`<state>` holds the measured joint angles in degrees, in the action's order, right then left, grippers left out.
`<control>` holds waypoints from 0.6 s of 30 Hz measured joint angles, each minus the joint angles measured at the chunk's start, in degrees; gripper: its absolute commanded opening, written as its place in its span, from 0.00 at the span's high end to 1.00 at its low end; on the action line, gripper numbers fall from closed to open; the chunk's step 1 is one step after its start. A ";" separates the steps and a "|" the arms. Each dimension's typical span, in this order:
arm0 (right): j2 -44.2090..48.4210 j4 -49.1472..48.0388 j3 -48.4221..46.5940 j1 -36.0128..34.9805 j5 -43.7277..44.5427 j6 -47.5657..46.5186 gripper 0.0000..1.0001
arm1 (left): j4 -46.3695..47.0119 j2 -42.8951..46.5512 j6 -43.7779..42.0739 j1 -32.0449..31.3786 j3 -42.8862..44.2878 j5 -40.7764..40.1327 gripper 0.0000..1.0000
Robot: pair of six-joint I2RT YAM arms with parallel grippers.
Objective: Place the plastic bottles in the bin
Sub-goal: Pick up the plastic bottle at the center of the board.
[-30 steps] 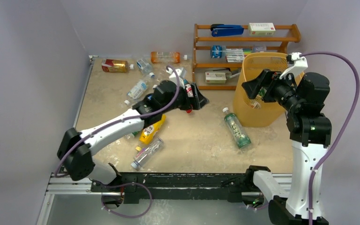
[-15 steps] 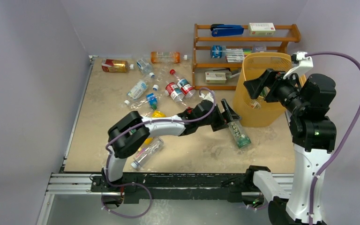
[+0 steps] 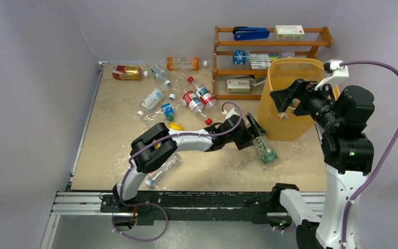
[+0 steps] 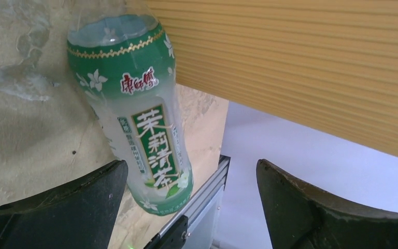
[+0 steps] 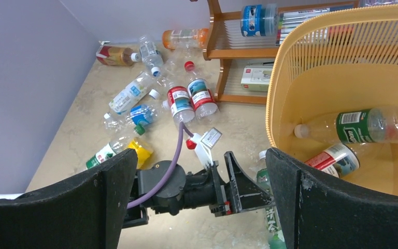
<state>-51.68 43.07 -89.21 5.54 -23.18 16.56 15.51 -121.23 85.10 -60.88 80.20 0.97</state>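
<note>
The left gripper [image 3: 255,136], spread wide, sits at the green-label bottle [image 4: 140,135] lying on the bench [image 3: 212,161] just beside the bin [image 3: 285,127]. The right gripper [image 3: 292,95] hangs wide open over the bin, which has two bottles [image 5: 363,124] inside. Beyond, loose bottles [image 3: 194,98] litter the bench before the wooden rack [image 3: 217,52].

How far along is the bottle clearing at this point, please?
A green-labelled bottle and a red-labelled bottle lie in the bin. The left hand is open around the green tea bottle beside the bin, not yet gripping. Roughly ten more bottles lie scattered across the table, among them the orange bottle.
</note>
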 measured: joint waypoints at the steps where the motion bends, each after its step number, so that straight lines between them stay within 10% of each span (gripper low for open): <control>1: 0.04 -0.07 0.09 0.00 -0.07 0.00 0.04 | -0.55 -0.24 -0.02 0.00 0.50 -0.31 0.06; 18: 1.29 -1.27 2.89 0.00 -0.55 0.79 0.04 | -8.04 -8.66 -0.37 0.00 9.33 -3.61 0.06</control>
<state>-50.39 41.80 -86.32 5.54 -23.73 17.34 7.46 -129.88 84.73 -60.88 89.54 -2.63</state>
